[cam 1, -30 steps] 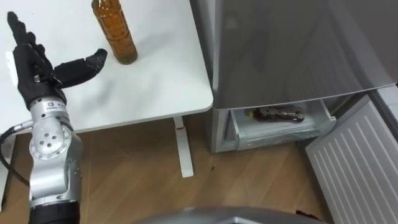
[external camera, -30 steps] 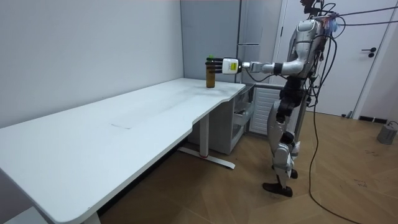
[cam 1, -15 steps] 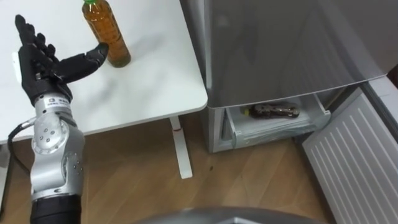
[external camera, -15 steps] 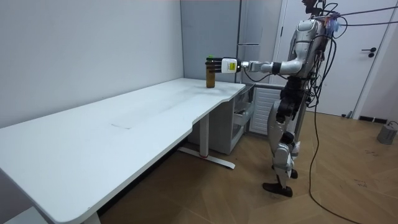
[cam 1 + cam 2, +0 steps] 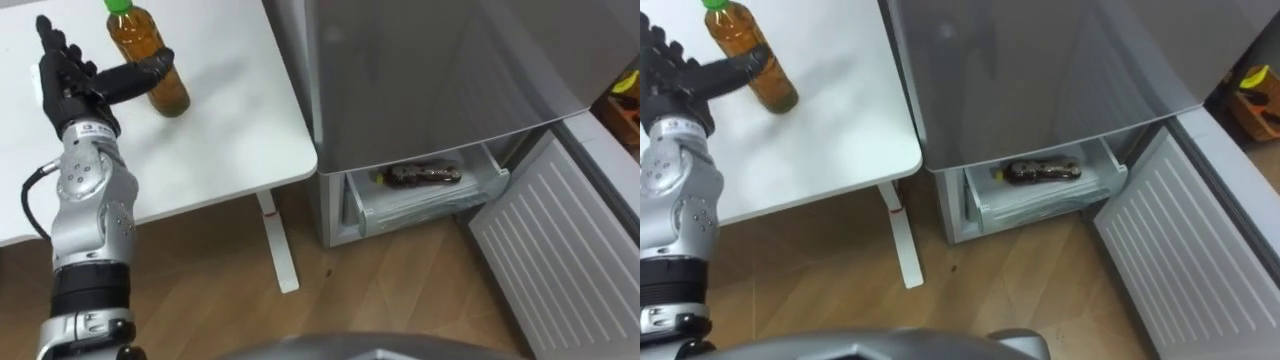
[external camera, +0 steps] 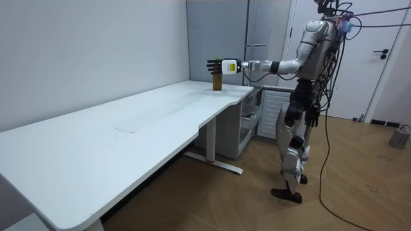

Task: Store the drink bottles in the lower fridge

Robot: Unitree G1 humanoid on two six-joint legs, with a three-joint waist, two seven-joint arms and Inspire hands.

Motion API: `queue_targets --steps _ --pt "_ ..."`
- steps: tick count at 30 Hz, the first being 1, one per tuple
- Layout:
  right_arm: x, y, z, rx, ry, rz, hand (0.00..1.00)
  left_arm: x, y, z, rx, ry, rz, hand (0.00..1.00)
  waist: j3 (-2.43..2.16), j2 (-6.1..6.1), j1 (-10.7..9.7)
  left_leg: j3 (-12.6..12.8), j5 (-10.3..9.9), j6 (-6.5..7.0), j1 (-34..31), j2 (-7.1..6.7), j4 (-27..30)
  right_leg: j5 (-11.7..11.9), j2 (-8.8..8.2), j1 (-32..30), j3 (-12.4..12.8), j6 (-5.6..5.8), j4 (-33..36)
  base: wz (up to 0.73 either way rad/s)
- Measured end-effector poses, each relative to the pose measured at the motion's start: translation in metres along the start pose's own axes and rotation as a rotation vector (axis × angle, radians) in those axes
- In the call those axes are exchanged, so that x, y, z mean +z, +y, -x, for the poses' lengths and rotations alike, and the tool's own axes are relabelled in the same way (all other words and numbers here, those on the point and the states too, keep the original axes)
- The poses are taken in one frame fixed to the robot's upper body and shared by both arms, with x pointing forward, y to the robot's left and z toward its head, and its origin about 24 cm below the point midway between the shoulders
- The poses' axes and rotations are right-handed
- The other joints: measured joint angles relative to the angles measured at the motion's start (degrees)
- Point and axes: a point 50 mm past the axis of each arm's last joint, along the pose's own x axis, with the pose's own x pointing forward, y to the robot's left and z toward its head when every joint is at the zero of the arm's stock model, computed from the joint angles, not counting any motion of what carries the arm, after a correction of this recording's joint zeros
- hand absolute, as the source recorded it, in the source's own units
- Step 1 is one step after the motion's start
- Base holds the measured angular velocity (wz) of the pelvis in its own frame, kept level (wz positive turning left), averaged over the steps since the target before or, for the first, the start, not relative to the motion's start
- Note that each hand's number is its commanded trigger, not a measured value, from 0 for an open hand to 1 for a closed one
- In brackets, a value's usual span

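1. Closer than a second ago, the black left hand point(image 5: 75, 78) is spreading wide beside the green-capped amber plastic bottle point(image 5: 150, 62) (thumb across it, no grip yet), which is standing on the white table point(image 5: 230, 130).
2. One dark bottle point(image 5: 420, 175) is lying in the open white fridge drawer point(image 5: 400, 212); the amber one is waiting to follow.

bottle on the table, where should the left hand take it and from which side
Take the amber bottle round its straight middle, below the green cap. It stands upright on the white table, so a sideways wrap should suit. Come from its left, where the open left hand is, with its thumb reaching across to the bottle.
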Motion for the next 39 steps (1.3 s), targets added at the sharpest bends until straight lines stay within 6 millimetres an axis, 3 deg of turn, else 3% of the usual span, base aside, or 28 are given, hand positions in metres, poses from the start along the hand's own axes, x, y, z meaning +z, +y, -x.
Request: queue_targets --steps 15,21,30,39 --pt "-0.003 -0.002 0.000 0.020 0.025 0.083 0.00 -0.011 0.017 -0.020 0.056 0.110 -0.058 0.00 -0.28 0.38 -1.08 0.15 -0.05 -0.06 0.06 0.09 0.13 0.12 0.29 -0.19 0.95 -0.20 0.22 -0.02" --pt "0.000 -0.005 0.001 0.029 0.017 0.066 0.00 0.002 0.017 -0.029 0.049 0.088 -0.070 0.00 -0.44 0.32 -1.27 0.16 -0.03 -0.03 -0.82 0.06 0.47 0.12 0.28 -1.15 1.38 -0.20 0.95 -0.02" --pt "-0.003 -0.010 0.001 0.010 0.017 0.066 0.00 -0.013 0.031 -0.034 0.092 0.174 -0.105 0.00 -0.49 1.15 -2.34 0.16 -0.07 -0.02 -1.11 0.09 0.42 0.12 0.36 -1.70 1.59 -0.20 1.00 -0.01" --pt "0.001 -0.022 0.002 -0.031 0.001 0.042 0.00 -0.004 0.033 -0.039 0.083 0.147 -0.113 0.00 -0.56 1.51 -2.42 0.12 -0.06 -0.01 -1.21 0.05 0.37 0.12 0.40 -2.06 1.85 -0.20 0.99 -0.01"
